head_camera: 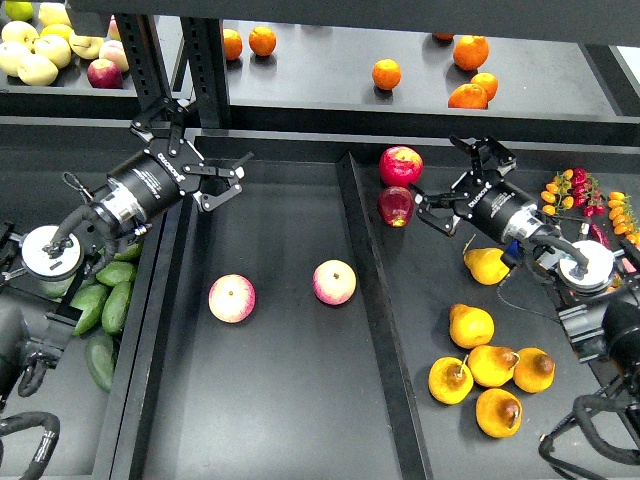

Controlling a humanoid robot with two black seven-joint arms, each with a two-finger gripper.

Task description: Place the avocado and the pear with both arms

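Grippers both spread, holding nothing: left gripper [205, 165] over the centre tray's [280, 420] far-left corner, right gripper [458, 183] beside two red apples [398, 183]. Centre tray holds two pink-yellow apples [282, 290], near half bare. Pears [487, 365] sit in the right tray, green avocados [106, 298] along the left edge; the dark one I can't pick out.

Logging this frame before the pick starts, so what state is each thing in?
Left end effector: open, empty, above the centre tray.
Right end effector: open, empty, beside the red apples.
Pears: six lying loose in the right tray, none gripped.
Avocados: piled in the left bin, partly hidden by the left arm, untouched.
Pink-yellow apples: two resting apart in the centre tray.
Red apples: two, close together.
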